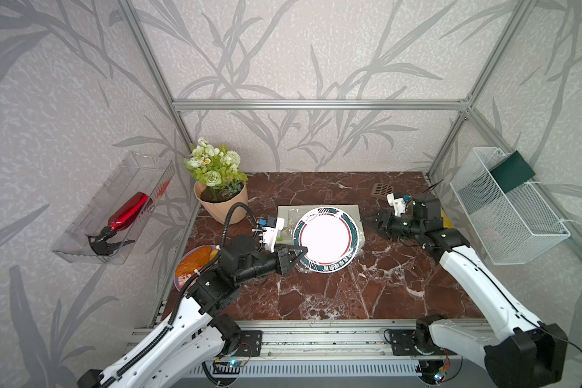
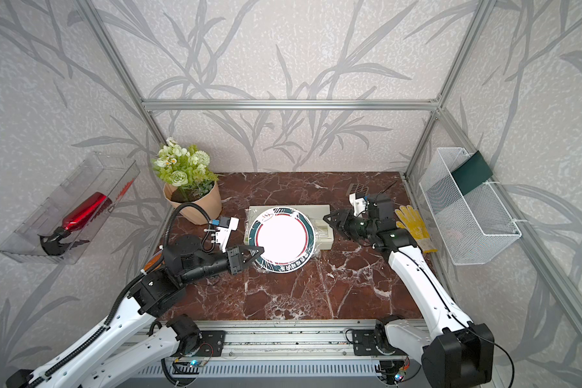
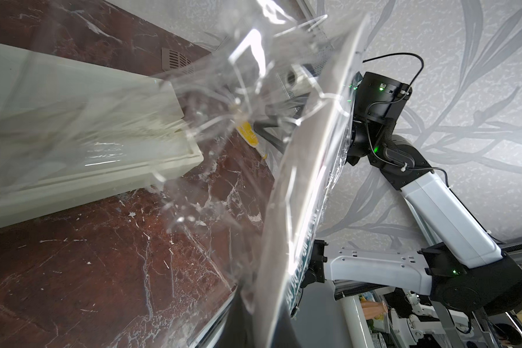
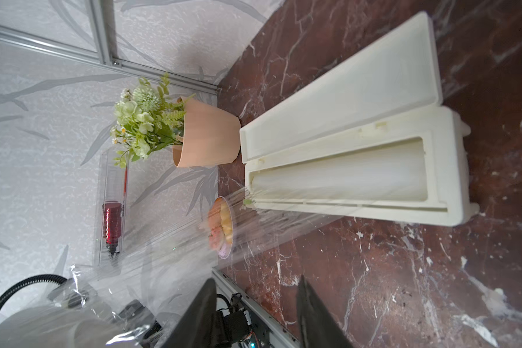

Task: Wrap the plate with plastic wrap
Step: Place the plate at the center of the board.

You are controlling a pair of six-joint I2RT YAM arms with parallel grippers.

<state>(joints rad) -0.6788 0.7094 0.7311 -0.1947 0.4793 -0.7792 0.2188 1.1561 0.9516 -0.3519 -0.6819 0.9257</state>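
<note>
So the left claw [image 1: 301,251] is clamping tight on the near-left rim of the round white plate with the dark green rim [image 1: 326,238], and the thin, shiny, crinkly clear plastic wrap [image 3: 247,99] is covering that edge too. In both top views the plate is sitting partly over the long cream-white dispenser box [image 1: 350,210], mid red-brown marble counter [image 1: 316,295].

The left wrist view is giving what those can't: the plate edge-on, tilted, lifted off the counter, with film bunching around it. The right wrist view is showing the box lying open with the roll inside, and film stretching from its slot toward the plate.

The right claw [image 4: 256,278] is hanging open just off the plate's right rim, holding nothing. Only a top view is catching the whole yellow work glove [image 2: 412,225] behind that arm.
</note>
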